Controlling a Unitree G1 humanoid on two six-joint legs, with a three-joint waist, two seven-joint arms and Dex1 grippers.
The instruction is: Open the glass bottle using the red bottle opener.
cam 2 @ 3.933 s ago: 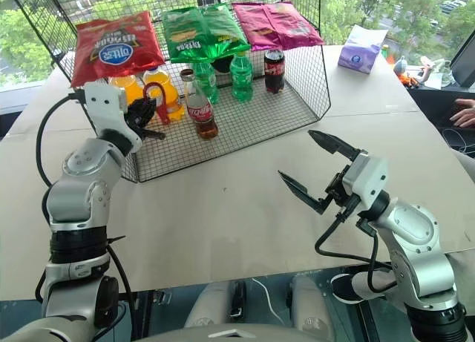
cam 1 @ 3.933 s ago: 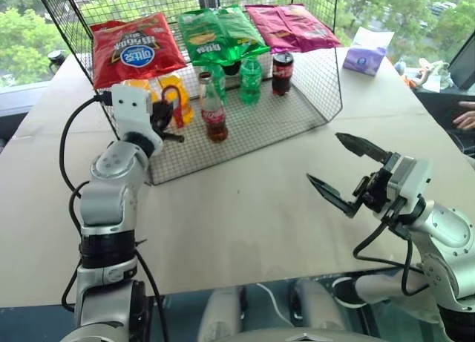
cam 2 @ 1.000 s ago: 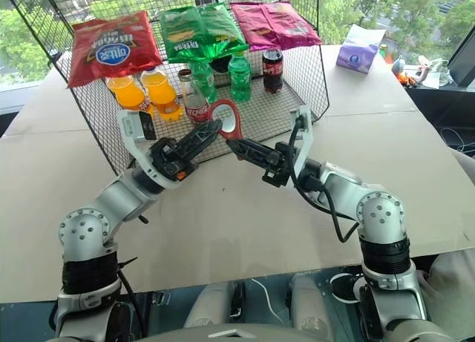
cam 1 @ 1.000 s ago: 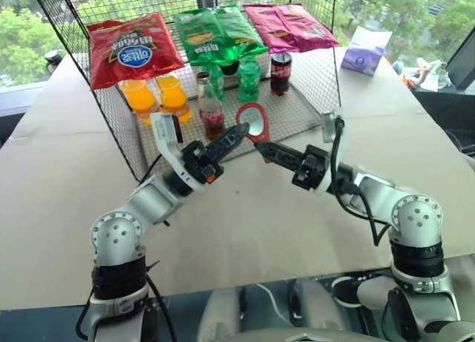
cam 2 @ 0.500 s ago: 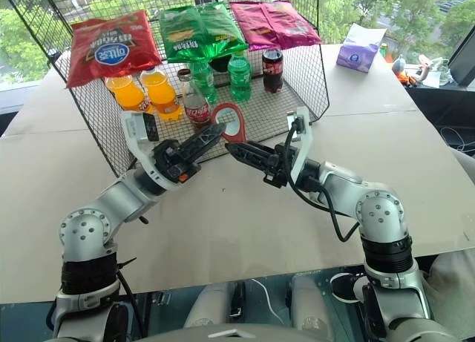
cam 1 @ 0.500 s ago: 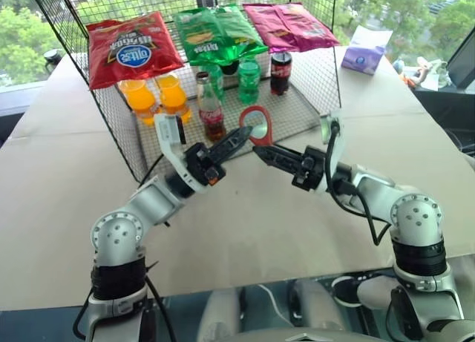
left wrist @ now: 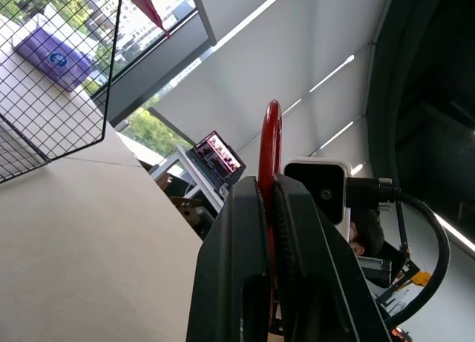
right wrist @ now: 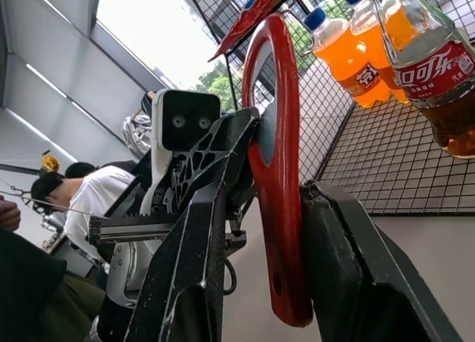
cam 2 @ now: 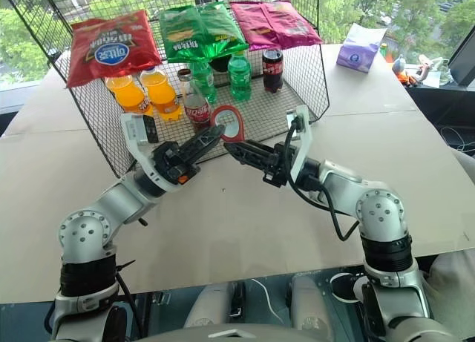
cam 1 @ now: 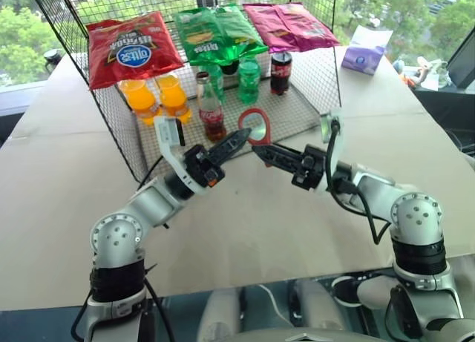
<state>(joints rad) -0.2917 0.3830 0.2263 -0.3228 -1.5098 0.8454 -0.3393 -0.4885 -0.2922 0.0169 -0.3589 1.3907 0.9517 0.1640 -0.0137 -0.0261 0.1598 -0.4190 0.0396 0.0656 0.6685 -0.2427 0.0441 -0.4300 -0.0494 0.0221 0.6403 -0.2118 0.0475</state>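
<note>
Nearest to us, above the table, our left gripper has its jaws closed flat on the red bottle opener, ring upward. Our right gripper has its jaws a little apart around the handle, one finger beside it, not yet clamped. We think the opener could slip or twist if the left lets go before the right closes firmly. Farther, in the wire basket, the glass bottle stands upright with white script on its red label.
</note>
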